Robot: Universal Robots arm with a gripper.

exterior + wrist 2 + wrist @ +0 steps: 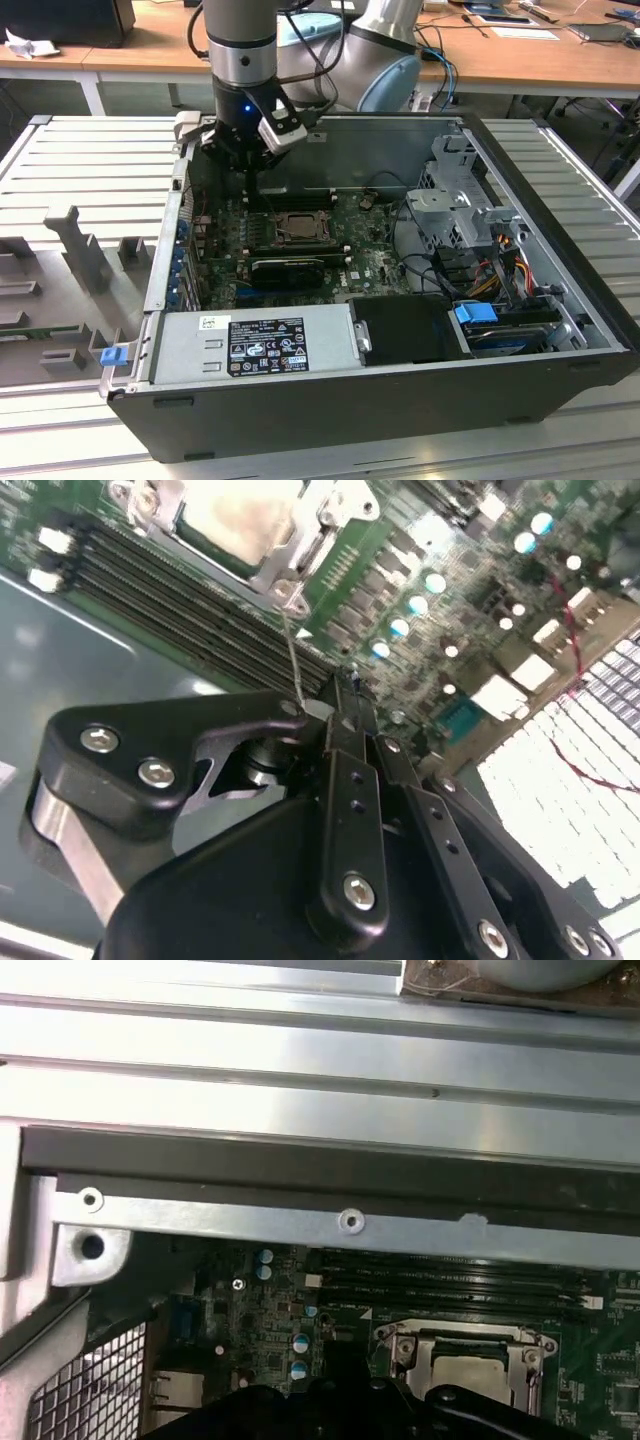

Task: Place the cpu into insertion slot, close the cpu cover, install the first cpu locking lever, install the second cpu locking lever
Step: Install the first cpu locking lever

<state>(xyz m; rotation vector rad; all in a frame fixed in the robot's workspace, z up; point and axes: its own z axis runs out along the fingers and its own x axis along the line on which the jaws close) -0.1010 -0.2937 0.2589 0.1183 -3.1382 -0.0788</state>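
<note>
— One big thing first, please: what takes the most room?
— One open computer case [380, 400] lies on the ribbed grey table [90, 160]. Inside it the green motherboard [225, 265] lies flat, with a grey power supply [250, 345] at the near wall.
— Where is the arm?
— It comes down at the far wall of the case, toward the exterior view's left. The hand [335, 705] is just behind the insertion slot [297, 226].
— Is the hand wide or narrow?
— Narrow. In the second wrist view the black fingers [350, 780] are pressed together, and a thin wire lever [292, 645] runs from the corner of the slot up to the tips. If they really pinch it, I cannot tell.
— And the cpu?
— The cpu [462, 1368] sits in the insertion slot, its pale top visible in both wrist views. The cpu cover [460, 1336] lies flat around it, like a silver frame. Long dark memory slots [450, 1282] run just beside the socket.
</note>
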